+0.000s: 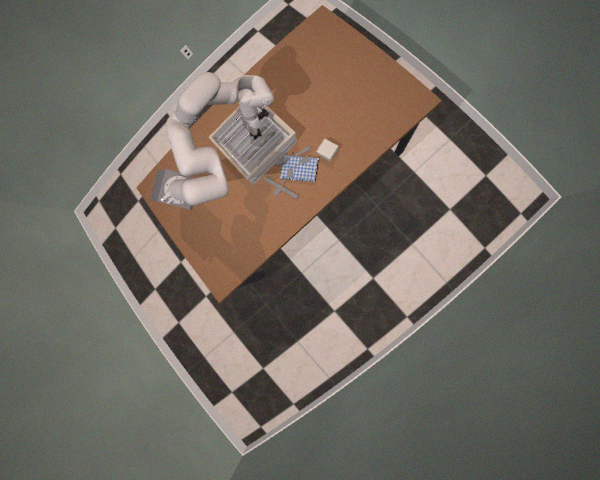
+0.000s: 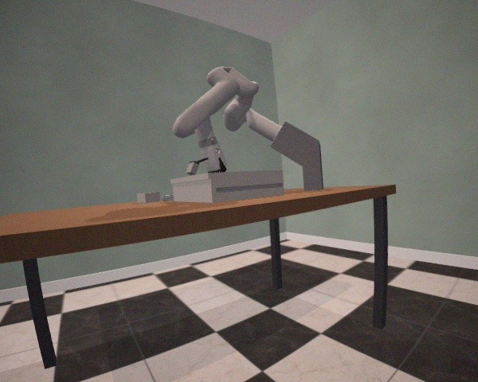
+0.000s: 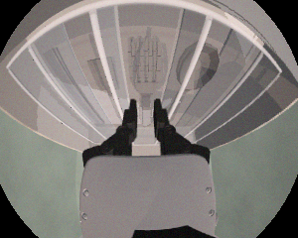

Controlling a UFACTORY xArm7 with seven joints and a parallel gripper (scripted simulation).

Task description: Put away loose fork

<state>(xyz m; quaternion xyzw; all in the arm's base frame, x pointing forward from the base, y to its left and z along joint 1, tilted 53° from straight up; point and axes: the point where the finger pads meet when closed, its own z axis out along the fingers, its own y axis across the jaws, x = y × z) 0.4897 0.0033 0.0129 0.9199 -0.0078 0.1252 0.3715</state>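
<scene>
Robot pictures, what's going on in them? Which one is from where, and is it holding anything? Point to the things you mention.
The big white thing is a robot arm (image 1: 197,98) (image 2: 206,107). Its black pincer (image 1: 255,135) (image 2: 217,170) (image 3: 145,107) is its hand.

The top picture looks down from above. The exterior one looks from the side. The wrist one looks past the pincer, into a tray (image 1: 229,157) (image 2: 247,181) (image 3: 139,3) with long slots.

On the brown table (image 1: 352,62) (image 2: 107,231) are the tray, a pale block (image 1: 327,148) (image 2: 147,197), a blue checked cloth (image 1: 310,173) and some grey pieces (image 1: 288,191).

The pincer is a little open and holds nothing.
</scene>
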